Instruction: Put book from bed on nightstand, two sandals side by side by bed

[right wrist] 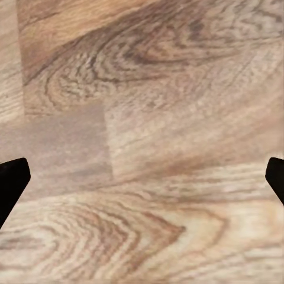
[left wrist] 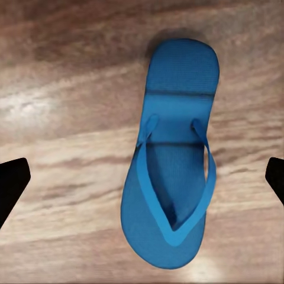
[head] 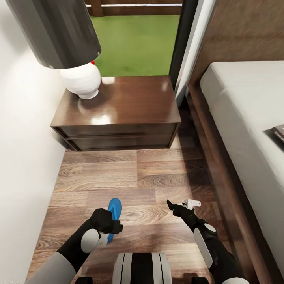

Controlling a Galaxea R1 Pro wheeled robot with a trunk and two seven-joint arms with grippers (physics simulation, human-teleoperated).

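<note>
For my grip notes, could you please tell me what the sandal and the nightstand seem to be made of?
The sandal looks like soft matte foam or rubber: finely textured blue sole, thin smooth straps. The nightstand looks like dark varnished wood: its glossy top mirrors bright patches.

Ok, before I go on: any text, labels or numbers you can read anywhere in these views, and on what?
No text can be read in any view.
The book at the mattress edge: only a corner shows, lettering not legible.
The sandal, nightstand and lamp: no markings visible.
</note>
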